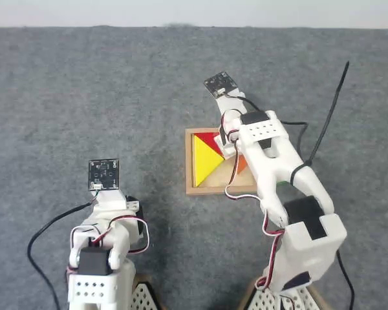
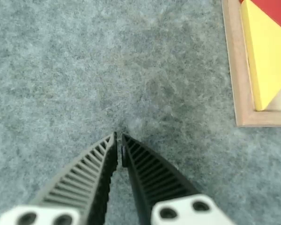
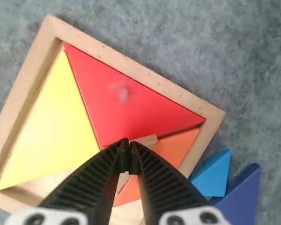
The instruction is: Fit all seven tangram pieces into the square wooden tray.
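pressed-together right gripper [image 3: 128,149] hangs over wooden tray [image 3: 35,75] holding yellow triangle [image 3: 51,136], red triangle [image 3: 126,103], orange piece [image 3: 175,145].

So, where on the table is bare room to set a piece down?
Free: the grey carpet between the left arm and the square wooden tray, and beyond the tray's far rim. Inside, bare wood borders the yellow triangle. Crowded: outside the corner by the orange triangle, where two blue pieces lie.

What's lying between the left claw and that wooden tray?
Nothing but bare grey carpet between the left gripper and the tray, as the left wrist view shows.
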